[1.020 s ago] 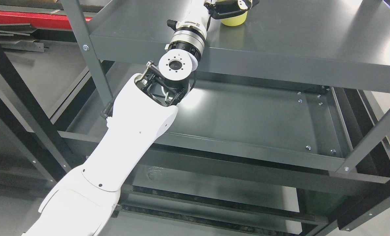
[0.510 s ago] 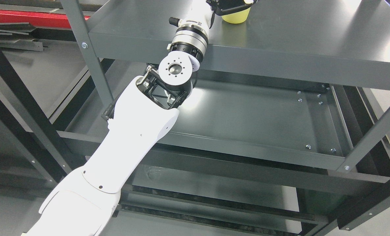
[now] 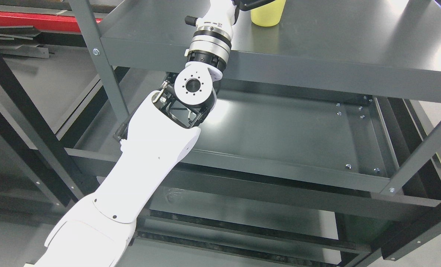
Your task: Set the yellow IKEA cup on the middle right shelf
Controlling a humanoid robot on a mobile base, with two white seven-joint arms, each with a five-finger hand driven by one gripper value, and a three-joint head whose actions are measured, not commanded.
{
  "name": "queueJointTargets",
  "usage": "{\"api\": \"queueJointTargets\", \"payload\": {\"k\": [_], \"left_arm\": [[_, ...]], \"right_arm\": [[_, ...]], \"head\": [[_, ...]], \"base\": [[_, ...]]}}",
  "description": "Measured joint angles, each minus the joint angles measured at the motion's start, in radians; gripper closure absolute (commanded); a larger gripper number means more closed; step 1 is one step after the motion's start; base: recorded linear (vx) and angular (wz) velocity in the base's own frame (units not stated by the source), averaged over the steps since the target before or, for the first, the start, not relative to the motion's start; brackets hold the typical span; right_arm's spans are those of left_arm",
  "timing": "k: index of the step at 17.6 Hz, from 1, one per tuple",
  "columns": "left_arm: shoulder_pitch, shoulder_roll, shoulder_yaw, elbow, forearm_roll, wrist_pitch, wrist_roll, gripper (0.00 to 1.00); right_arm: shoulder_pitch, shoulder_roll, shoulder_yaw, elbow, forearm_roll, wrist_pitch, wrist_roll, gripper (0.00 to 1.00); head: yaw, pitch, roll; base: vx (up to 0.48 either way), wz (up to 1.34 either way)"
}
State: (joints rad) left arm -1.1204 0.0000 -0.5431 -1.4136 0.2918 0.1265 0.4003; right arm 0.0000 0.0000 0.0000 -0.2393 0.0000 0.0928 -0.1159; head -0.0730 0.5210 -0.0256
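Left hand (image 3: 255, 3) higher; yellow cup (image 3: 267, 15) upright.

The cup (image 3: 267, 14) is pale yellow and plain, on a dark grey shelf (image 3: 339, 40). Just left of the cup, the left arm (image 3: 146, 163) is glossy white, with a silver and black wrist ring; its hand (image 3: 255, 3) looks black, though mostly cropped. Far left of the cup, a red strip (image 3: 35, 19).

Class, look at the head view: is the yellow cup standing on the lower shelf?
No, the yellow cup stands on the upper shelf, while the lower shelf holds nothing.
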Motion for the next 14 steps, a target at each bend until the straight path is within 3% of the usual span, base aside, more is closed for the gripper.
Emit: {"api": "queueJointTargets", "payload": {"k": [8,14], "left_arm": [[0.071,0.000,0.021,-0.051,-0.054,-0.188,0.000,0.01],[0.137,0.000,0.027,-0.106,-0.079,-0.258,-0.022,0.01]], "right_arm": [[0.000,0.000,0.000,0.000,0.000,0.000,0.000,0.01],[0.000,0.000,0.000,0.000,0.000,0.000,0.000,0.01]], "head": [[0.0000,0.000,0.000],[0.0000,0.000,0.000]], "base": [[-0.026,0.03],[-0.076,0.10]]}}
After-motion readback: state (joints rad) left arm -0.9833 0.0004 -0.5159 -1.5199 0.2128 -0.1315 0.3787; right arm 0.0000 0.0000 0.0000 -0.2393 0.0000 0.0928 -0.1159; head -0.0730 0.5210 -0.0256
